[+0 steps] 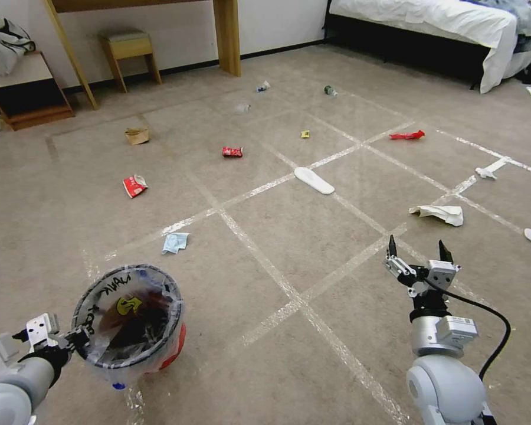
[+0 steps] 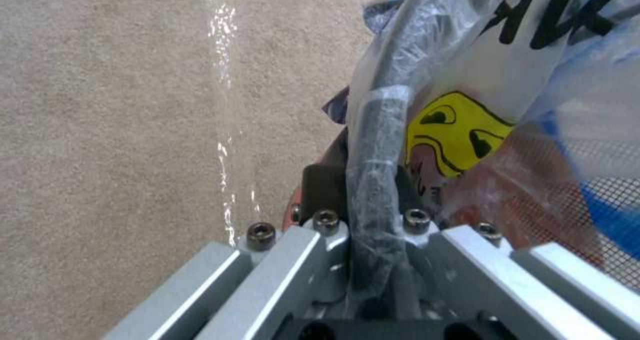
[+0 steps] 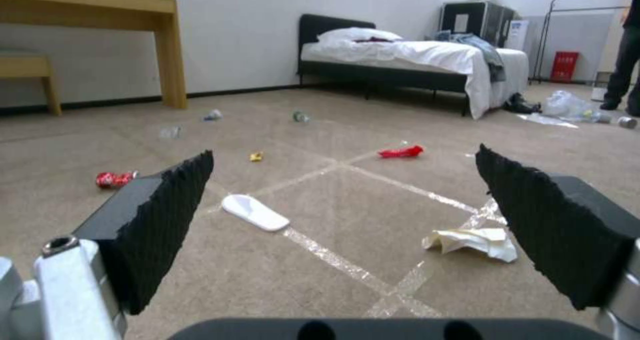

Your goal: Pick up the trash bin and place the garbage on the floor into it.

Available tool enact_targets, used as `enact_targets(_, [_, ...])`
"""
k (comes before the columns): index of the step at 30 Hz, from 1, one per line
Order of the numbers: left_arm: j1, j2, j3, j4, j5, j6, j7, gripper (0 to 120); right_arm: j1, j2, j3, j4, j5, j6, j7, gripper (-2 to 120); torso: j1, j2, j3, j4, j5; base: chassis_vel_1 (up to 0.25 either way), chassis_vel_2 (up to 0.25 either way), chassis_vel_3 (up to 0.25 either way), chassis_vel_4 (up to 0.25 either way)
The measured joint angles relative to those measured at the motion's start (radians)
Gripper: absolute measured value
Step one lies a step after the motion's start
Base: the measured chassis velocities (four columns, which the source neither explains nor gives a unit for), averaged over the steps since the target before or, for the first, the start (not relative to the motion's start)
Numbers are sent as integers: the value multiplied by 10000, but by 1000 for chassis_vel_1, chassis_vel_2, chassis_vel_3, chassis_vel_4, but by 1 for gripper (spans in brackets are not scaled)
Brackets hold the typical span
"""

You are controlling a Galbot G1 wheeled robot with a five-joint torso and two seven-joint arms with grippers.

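Red trash bin (image 1: 130, 319) upright, mouth upward, rim clamped by left gripper (image 1: 71, 339), right gripper (image 1: 419, 251) spread wide, holding nothing.

arms: rounded silver-white shells w/ black joint rings | right gripper (image 1: 419, 249): black ribbed wedge pads, looping black cable | left gripper (image 2: 363, 200): grey aluminium brackets, dark hex screws

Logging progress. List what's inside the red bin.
In the bin: a clear bag liner with a yellow print over dark red litter. The bottom is hidden.
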Motion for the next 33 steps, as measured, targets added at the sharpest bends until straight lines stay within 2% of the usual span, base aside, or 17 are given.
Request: enact_targets(33, [46,-40,-118,-8,-226,-1,-144,0,-17,-25,-99,-90,-43,-13,-31,100,0,0,0,0,0,0,0,0,0])
